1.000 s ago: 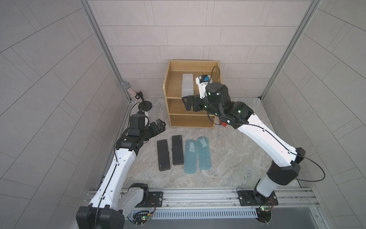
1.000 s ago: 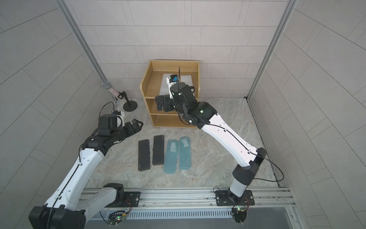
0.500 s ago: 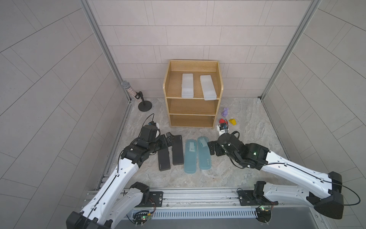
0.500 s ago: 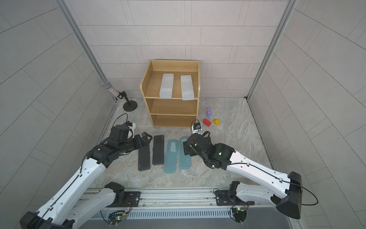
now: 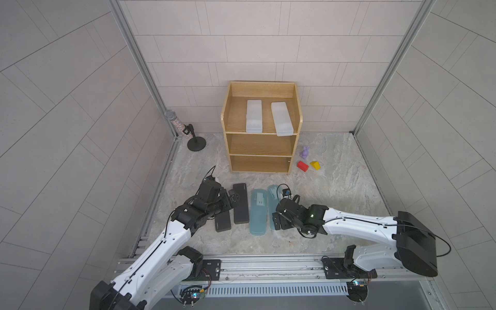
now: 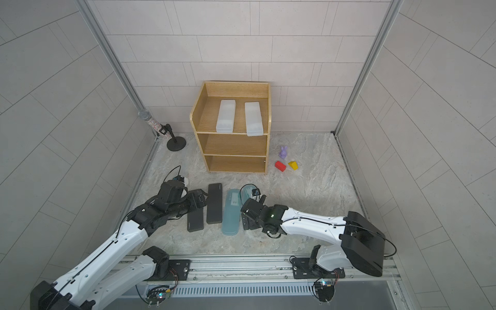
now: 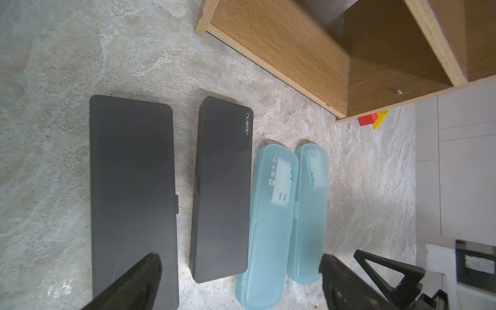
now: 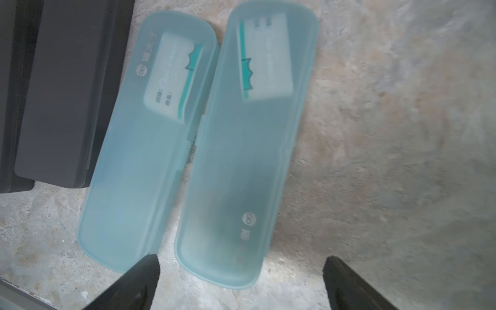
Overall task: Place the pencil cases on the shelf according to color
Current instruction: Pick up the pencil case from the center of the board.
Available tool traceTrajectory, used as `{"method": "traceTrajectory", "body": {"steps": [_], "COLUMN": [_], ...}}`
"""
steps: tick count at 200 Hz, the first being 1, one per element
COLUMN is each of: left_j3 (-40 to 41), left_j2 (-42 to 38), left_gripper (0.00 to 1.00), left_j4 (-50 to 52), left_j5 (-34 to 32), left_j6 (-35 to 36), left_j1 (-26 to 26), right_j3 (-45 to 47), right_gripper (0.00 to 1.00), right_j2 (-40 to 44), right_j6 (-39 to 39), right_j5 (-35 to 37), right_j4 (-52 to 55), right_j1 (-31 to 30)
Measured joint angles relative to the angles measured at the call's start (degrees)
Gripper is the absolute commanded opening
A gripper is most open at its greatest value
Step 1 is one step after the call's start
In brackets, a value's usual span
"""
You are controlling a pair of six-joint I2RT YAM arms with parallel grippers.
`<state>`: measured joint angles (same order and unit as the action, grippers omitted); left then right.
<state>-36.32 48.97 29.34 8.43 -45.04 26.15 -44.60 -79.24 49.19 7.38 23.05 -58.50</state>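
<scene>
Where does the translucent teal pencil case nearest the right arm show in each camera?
Top view: translucent teal pencil case, at the end of the row, partly under the right gripper.
Top view: same place, mostly covered.
Left wrist: outermost in the row.
Right wrist: fills the middle, ahead of the open fingers.
Shared landmark: the second translucent teal case beside it.

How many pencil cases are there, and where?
6. Two white cases lie on top of the shelf; two black cases and two blue cases lie side by side on the floor before it. None appears hidden.
</scene>
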Motion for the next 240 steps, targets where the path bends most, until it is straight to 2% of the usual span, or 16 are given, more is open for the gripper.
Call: {"method": "traceTrajectory", "body": {"steps": [79, 167, 240], "left_j3": [0.9, 1.0, 1.0], "left_j2": [2.3, 5.4, 3.4], "left_gripper": [1.0, 1.0, 1.0], "left_j4": [-1.7, -2.4, -2.0], "left_j5": [-2.1, -4.8, -7.2], "left_j6": [-0.3, -0.2, -0.1], "left_j1": [2.4, 5.4, 5.9], "right_j3": [-0.8, 7.0, 4.3], "right_gripper": [1.0, 1.0, 0.98], "right_j2": [-9.5, -1.2, -5.7], "right_j6": [1.0, 0.2, -1.2], "right_j5": [-1.9, -1.6, -1.4], "right_j4": [-3.4, -3.1, -3.3], "right_j1": [-0.1, 1.6, 1.4]}}
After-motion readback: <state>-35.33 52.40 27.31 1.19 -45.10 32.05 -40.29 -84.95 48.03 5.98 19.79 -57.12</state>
